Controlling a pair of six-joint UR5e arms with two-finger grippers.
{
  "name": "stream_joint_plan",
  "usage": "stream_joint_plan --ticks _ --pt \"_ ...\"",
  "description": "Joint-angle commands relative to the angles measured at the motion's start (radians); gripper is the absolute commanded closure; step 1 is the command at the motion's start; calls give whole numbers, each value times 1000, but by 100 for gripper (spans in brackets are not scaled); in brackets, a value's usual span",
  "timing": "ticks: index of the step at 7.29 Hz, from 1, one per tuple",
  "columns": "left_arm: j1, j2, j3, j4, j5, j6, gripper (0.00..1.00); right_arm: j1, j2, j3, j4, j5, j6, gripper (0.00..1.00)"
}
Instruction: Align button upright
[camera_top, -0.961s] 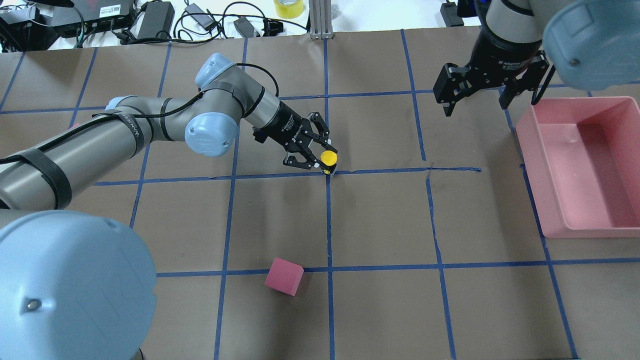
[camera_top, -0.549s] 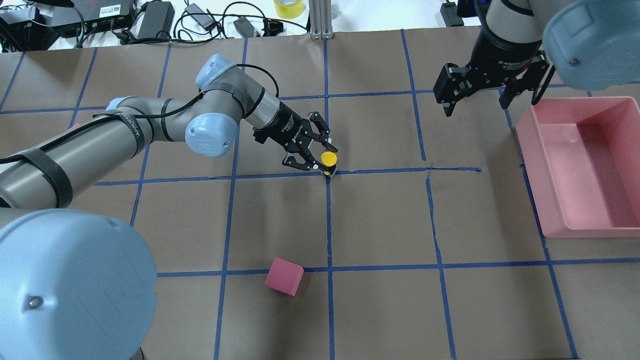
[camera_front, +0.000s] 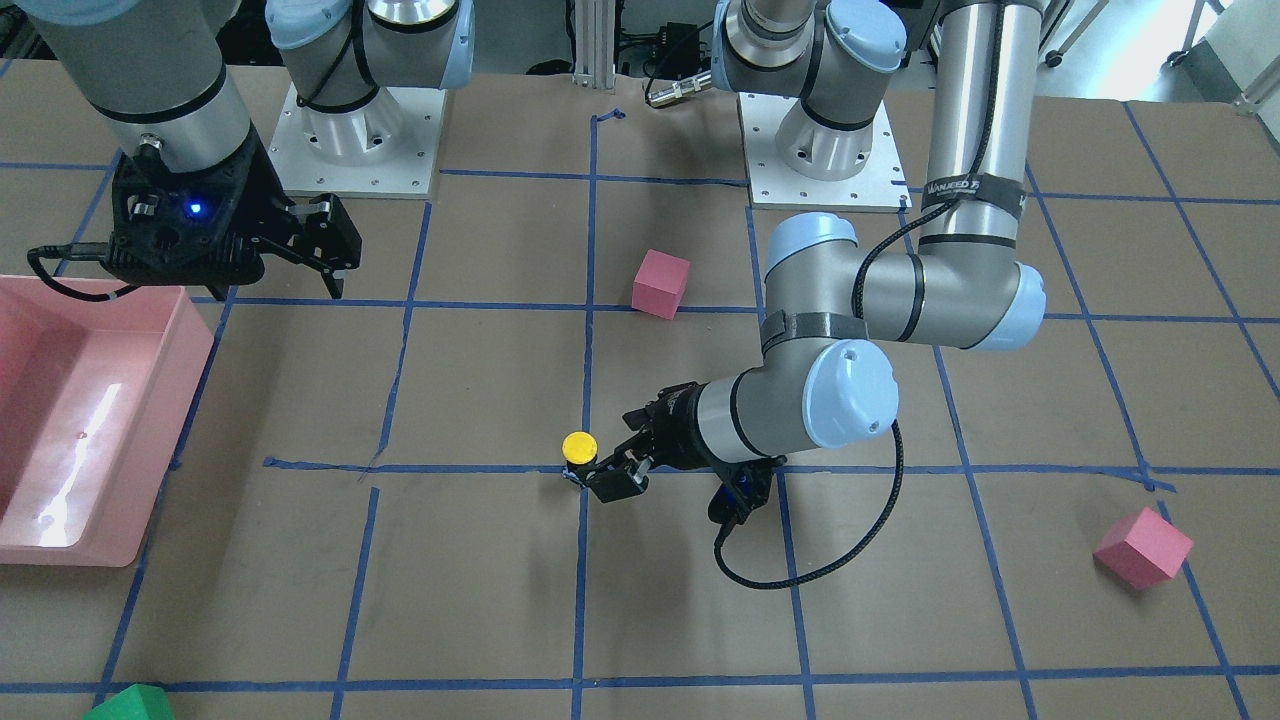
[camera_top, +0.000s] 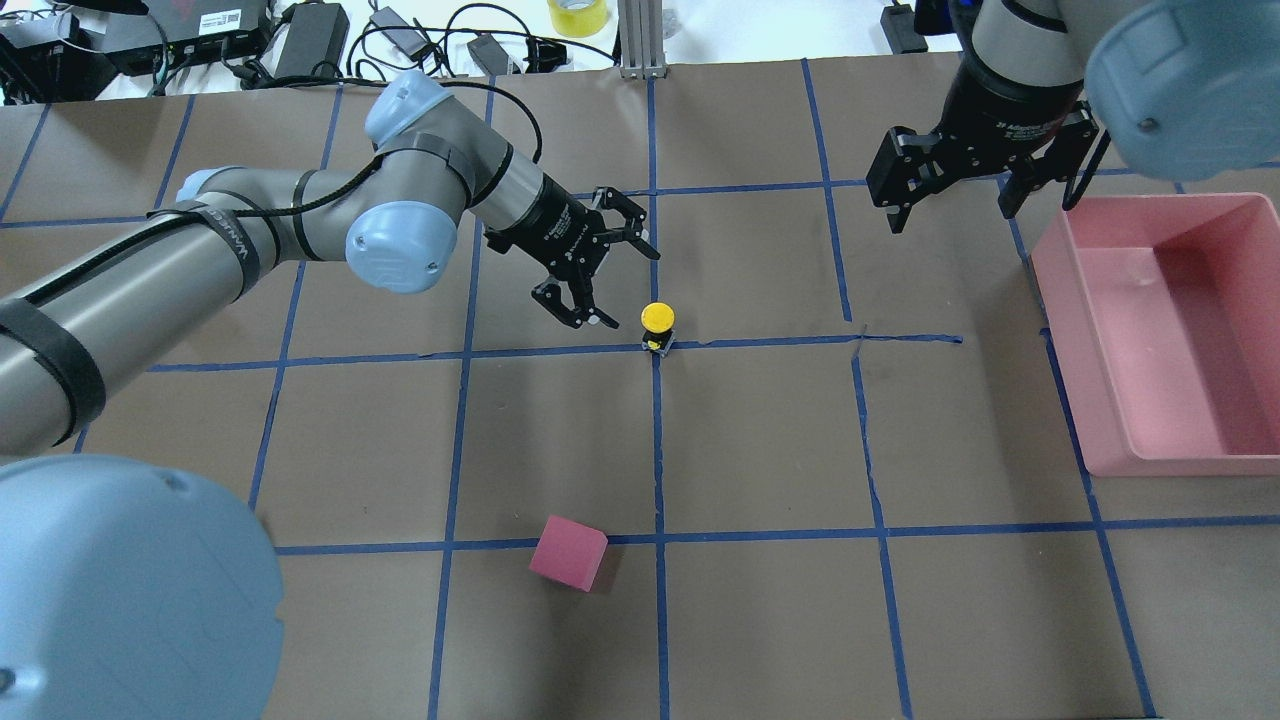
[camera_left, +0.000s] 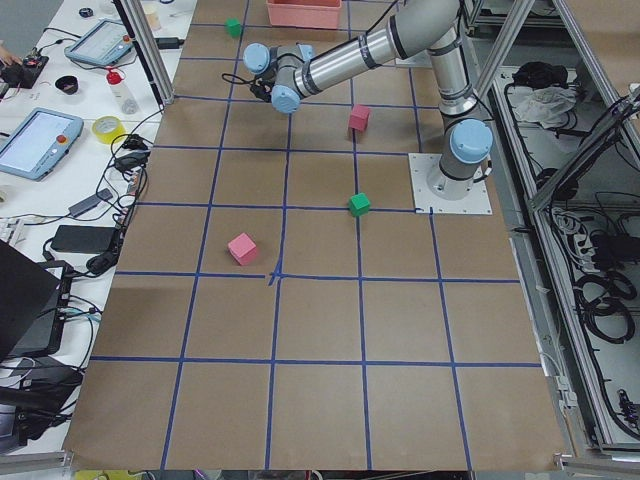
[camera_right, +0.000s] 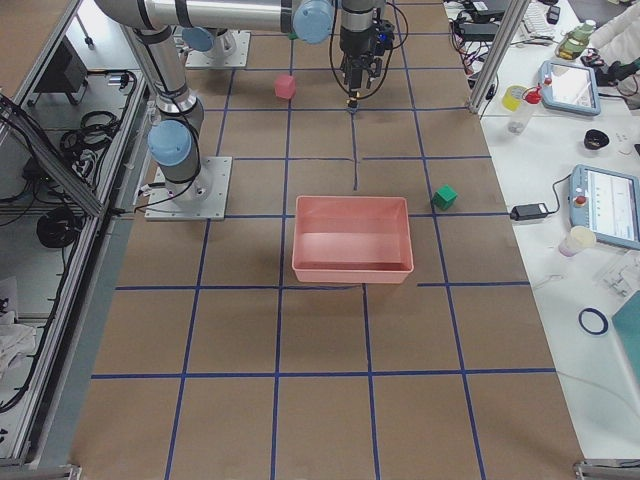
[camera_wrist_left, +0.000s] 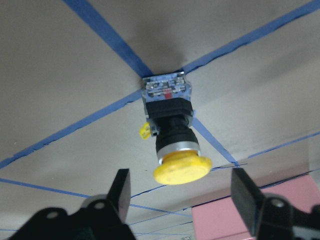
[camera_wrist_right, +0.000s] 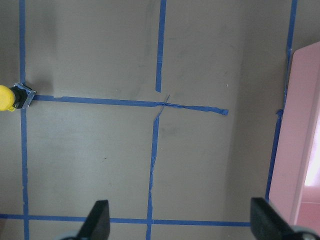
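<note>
Lighting: bright, even, diffuse, delivered from overhead; shadows on the brown table (camera_top: 760, 440) were recorded as soft and faint, the darkest patch being noted behind the button (camera_wrist_left: 172, 125) in the left wrist view. Glare streaks were noted on the floor of the pink bin (camera_front: 55, 485); the left wrist view was rendered slightly soft, the exterior views sharp.

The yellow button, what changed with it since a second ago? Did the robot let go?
Yes. The left gripper let go of the yellow-capped push button and pulled back, away from it, jaws open. The button stayed standing upright on the blue tape crossing. The right gripper and the pink cube did not move.
</note>
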Motion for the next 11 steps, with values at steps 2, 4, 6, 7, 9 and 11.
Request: stream_joint_plan --ticks 2,4,6,7,9,11 --pt "0 169 3 -91 171 250 0 0 0 0 2 0 0 0" --pt "-3 302 1 -191 290 453 0 0 0 0 0 0 0 0" --pt "-4 400 12 -259 399 625 0 0 0 0 0 0 -2 0" --pt "-4 439 29 -295 401 653 0 0 0 0 2 0 -2 0" --pt "-3 480 101 -395 422 769 0 0 0 0 2 0 -11 0" --pt "-3 510 150 -435 445 942 0 0 0 0 2 0 -14 0"
